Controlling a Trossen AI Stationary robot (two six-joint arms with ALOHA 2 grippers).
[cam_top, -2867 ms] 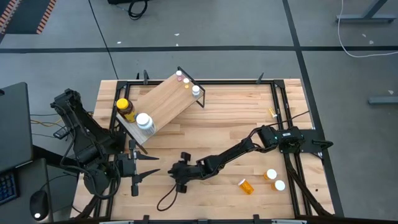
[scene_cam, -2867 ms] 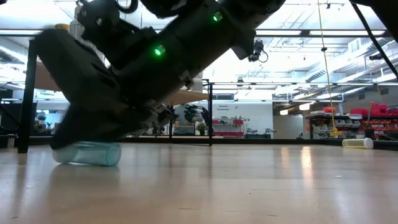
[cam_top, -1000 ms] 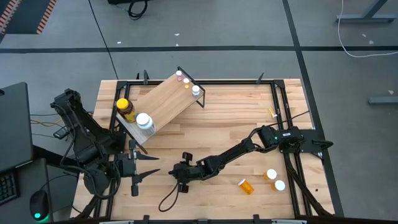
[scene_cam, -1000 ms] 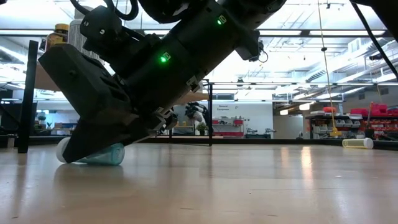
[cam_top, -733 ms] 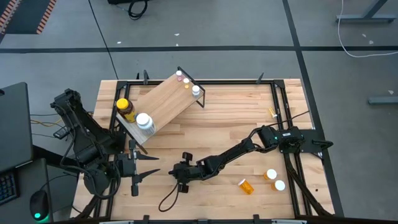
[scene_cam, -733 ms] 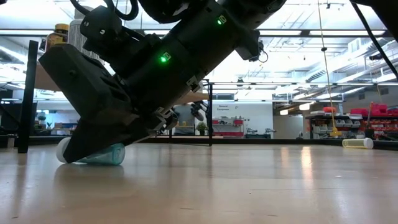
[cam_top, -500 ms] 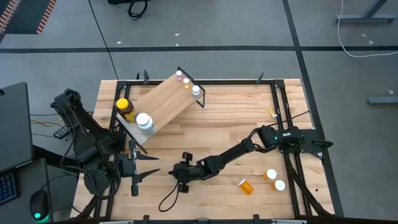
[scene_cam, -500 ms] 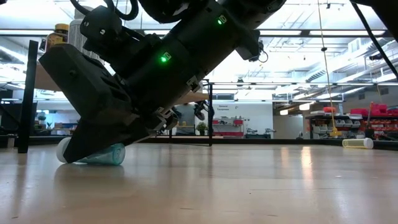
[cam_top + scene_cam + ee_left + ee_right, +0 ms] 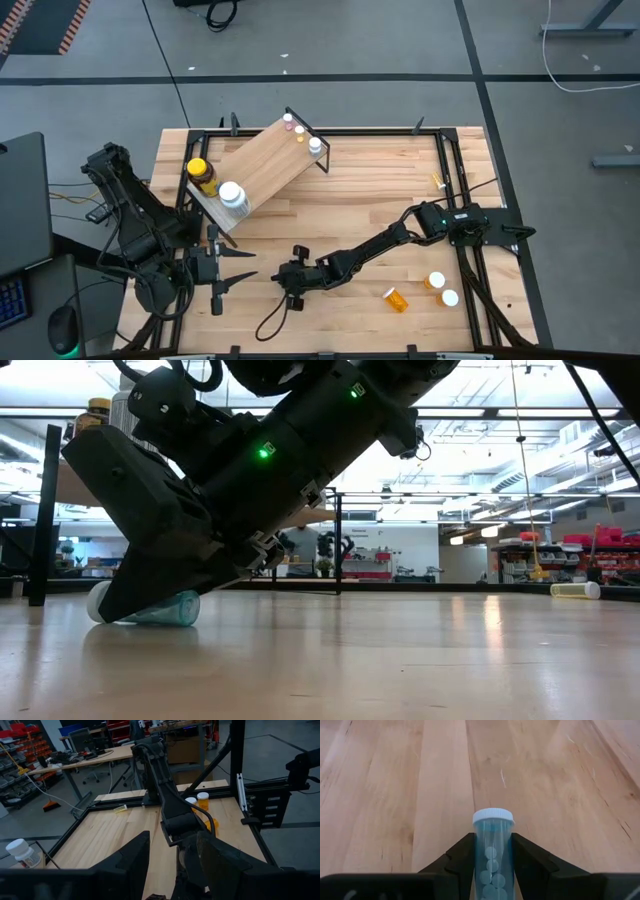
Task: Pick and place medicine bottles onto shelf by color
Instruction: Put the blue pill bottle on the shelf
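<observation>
A teal vial with a white cap (image 9: 492, 855) lies on its side on the tabletop near the table's middle front, also seen in the low view as the vial (image 9: 168, 609). My right gripper (image 9: 492, 840) is shut on it, reaching in from the table's right (image 9: 292, 281). My left gripper (image 9: 240, 268) waits open above the near left corner, holding nothing. The plywood shelf (image 9: 268, 160) stands at the far left. It carries an amber jar with a yellow lid (image 9: 201, 176), a white-capped bottle (image 9: 231, 195) and three tiny vials (image 9: 300, 131). My right gripper pinches the vial's clear teal body (image 9: 492, 837) between its two fingers, just behind the white cap (image 9: 493, 816). The fingers slant down from the table's right and lie along the vial. The vial lies on its side on the tabletop, its cap past the fingertips.
An orange vial (image 9: 396, 298) lies and two white-capped bottles (image 9: 442, 288) stand at the near right. A small yellowish vial (image 9: 438, 182) lies by the right frame rail. Bare tabletop (image 9: 370, 185) stretches between the shelf and the right arm.
</observation>
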